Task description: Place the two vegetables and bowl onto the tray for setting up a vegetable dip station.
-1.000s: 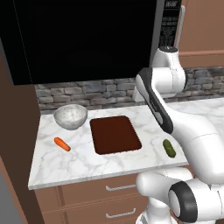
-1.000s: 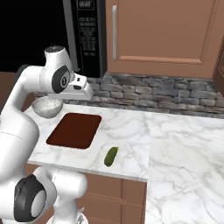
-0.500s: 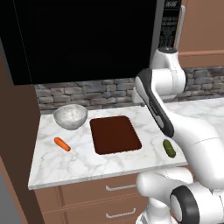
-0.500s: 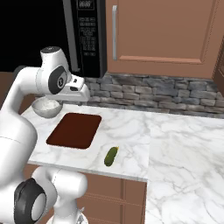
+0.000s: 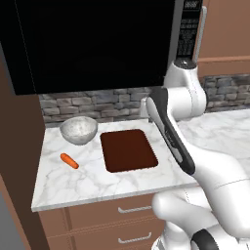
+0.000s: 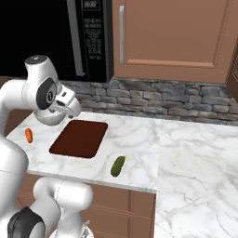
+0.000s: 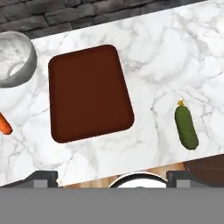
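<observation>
On the marble counter (image 5: pixel 122 183) nothing's been moved yet, as far as I can tell. The tray (image 5: pixel 128 150) sits totally bare in the middle, so all three items are left to go.

Going by the hand view, with the tray as the clock centre:
- bowl (image 7: pixel 13 59) is off at about 10 o'clock, just beside the tray's corner but not touching it, up near the stone backsplash (image 7: pixel 65 13)
- carrot (image 7: pixel 3 124) is around 8-9 o'clock, half cut off by the frame edge, apart from the tray
- cucumber (image 7: pixel 186 127) is at roughly 4 o'clock, well apart from the tray and close to the counter's front edge

Same layout shows from the base cams: carrot and bowl on one side of the tray, cucumber on the other.

The gripper (image 6: pixel 69 108) hangs high above the counter, roughly over the tray, nowhere near any item. Its finger tips barely poke into the hand view and nothing sits between them, so it's carrying nothing, but honestly I can't tell how wide the jaws stand.

My read: zero of three done, and it's at the pick-a-target stage.
</observation>
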